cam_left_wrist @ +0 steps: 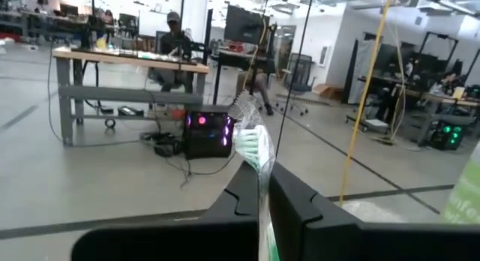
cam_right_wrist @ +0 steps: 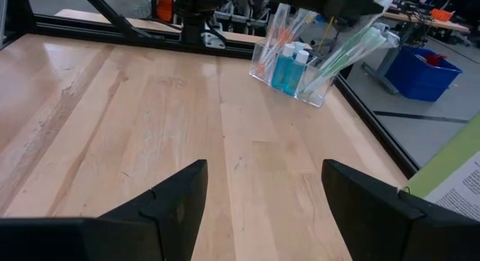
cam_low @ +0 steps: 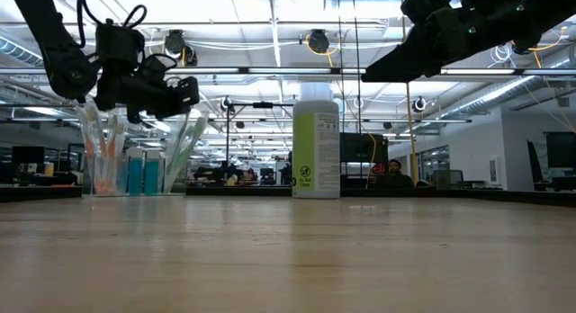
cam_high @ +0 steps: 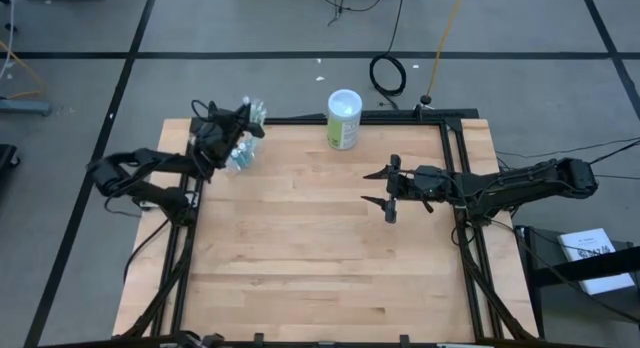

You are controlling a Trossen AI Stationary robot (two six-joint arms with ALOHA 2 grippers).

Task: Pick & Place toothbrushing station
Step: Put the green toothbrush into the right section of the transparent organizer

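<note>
At the table's 11 o'clock corner the left gripper (cam_high: 243, 128) pinches a toothbrush (cam_left_wrist: 253, 148) in the toothbrushing station (cam_right_wrist: 304, 70), already partly lifted, while the right gripper (cam_high: 385, 188) waits spread near 3 o'clock.

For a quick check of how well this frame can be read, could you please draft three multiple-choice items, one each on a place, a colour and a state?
1. Where does the clear toothbrush cup stand?
A. table's far left corner
B. table centre
C. near right corner

2. What colour are the small tubes in it?
A. red
B. teal
C. black

3. How is the right gripper?
A. shut on the canister
B. open, holding nothing
C. shut on a brush

Key: 1 A, the high view puts it by the left gripper; 2 B, per the right wrist view; 3 B, fingers apart over bare wood.
</note>
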